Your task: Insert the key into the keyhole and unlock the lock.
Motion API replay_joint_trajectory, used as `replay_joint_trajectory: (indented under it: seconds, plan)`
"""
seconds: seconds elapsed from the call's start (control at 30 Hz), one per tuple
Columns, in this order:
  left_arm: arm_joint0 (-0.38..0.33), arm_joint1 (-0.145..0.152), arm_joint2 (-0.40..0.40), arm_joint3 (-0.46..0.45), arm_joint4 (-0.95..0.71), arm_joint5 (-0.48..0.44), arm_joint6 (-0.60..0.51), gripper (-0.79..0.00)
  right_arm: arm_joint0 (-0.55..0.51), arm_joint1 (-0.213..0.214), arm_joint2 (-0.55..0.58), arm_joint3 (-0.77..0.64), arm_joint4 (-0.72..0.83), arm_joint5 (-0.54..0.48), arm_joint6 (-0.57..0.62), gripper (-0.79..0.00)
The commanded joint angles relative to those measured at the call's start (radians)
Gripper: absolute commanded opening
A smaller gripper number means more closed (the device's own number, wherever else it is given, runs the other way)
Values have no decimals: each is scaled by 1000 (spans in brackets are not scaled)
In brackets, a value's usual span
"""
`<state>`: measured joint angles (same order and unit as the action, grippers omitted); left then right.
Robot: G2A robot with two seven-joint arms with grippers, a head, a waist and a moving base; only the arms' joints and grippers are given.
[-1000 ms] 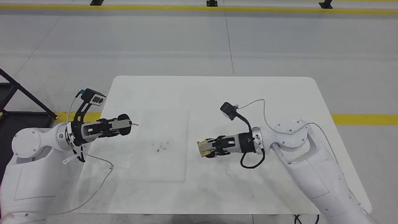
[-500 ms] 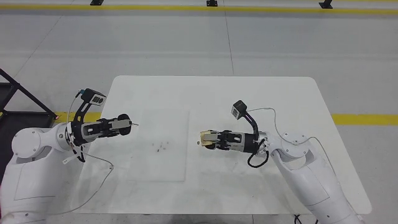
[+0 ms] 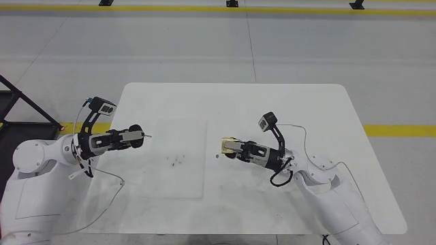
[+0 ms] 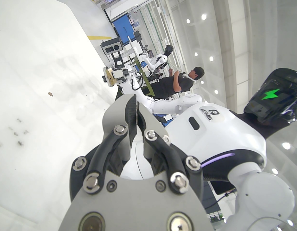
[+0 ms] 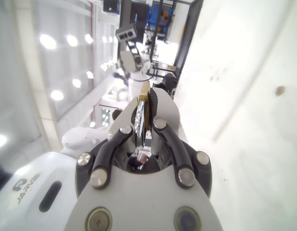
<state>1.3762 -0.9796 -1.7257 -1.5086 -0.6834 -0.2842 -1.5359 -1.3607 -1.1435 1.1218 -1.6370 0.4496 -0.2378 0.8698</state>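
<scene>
Brass lock pinched by level right fingers; left fingers pressed (perhaps on key).

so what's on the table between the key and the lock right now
Top view: just a thin clear mat on the table, with a few small dark specks, lies between the key and the lock.

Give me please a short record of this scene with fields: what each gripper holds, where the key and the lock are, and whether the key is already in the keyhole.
left gripper: shut on the key, over the left edge of the table
key: thin tip pointing out toward the lock
right gripper: shut on the lock, over the table's middle
lock: brass body, silver shackle, between the fingers
key and lock: apart, facing each other
key in keyhole: not yet
</scene>
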Motion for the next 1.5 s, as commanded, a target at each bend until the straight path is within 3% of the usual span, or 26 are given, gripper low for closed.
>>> replay_joint_trajectory:
  seconds: [0.0, 0.23, 0.7, 0.87, 1.1, 1.47]
  plan:
    - [0, 0, 0, 0, 0, 0, 0, -785, -16, -2, -3, 10, 29, -46, -10, -785]
    - [0, 0, 0, 0, 0, 0, 0, -785, -46, -1, 31, 53, 104, -158, 19, -785]
    - [0, 0, 0, 0, 0, 0, 0, -785, -46, -1, 31, 53, 104, -158, 19, -785]
    - [32, -14, 108, -55, 29, -6, 82, -785, -46, -1, 31, 53, 104, -158, 19, -785]
    - [-9, -32, 253, -56, 122, -48, 195, -785, -46, -1, 31, 53, 104, -158, 19, -785]
    - [-51, -50, 355, -32, 146, -119, 316, -785, -46, -1, 31, 53, 104, -158, 19, -785]
